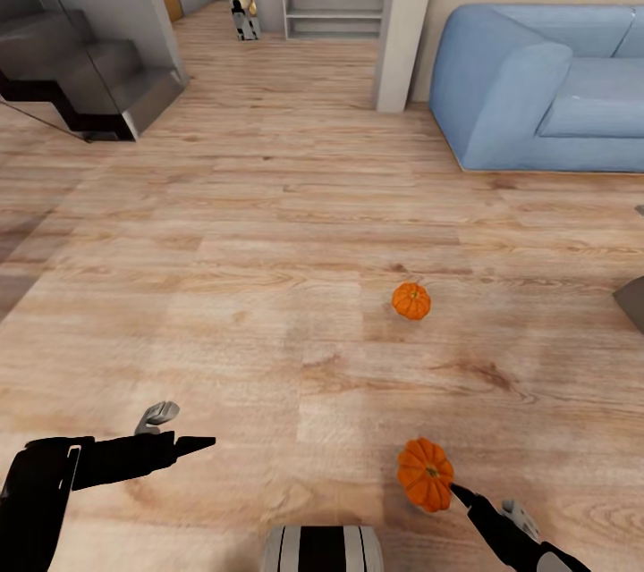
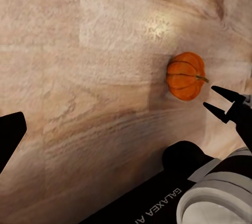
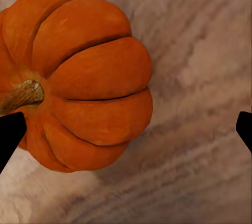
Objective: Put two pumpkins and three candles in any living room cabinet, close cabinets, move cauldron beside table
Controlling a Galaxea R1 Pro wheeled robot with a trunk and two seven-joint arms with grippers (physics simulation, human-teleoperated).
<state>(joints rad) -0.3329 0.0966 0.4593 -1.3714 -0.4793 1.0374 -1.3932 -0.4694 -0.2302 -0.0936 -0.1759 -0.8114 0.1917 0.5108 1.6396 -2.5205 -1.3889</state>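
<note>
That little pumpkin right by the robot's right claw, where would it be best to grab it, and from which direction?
Probably across the round ribbed belly of the near pumpkin, coming down from above with a finger on each side. The short stem looks too thin and sloped for a firm hold. The pumpkin sits on open wooden floor, so nothing blocks the sides. The right gripper, jaws open, is already beside it.

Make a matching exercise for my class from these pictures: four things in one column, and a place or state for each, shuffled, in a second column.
Things
1. Near small orange ribbed pumpkin
2. Far small orange ribbed pumpkin
3. Light blue cushioned sofa
4. Left gripper

Places or states
A. Against the wall at the head view's upper right
B. Alone on bare wood floor, mid-room
C. Empty, out over the floor
D. Right at the right gripper's fingertips

Pairs: 1-D, 2-B, 3-A, 4-C
</note>
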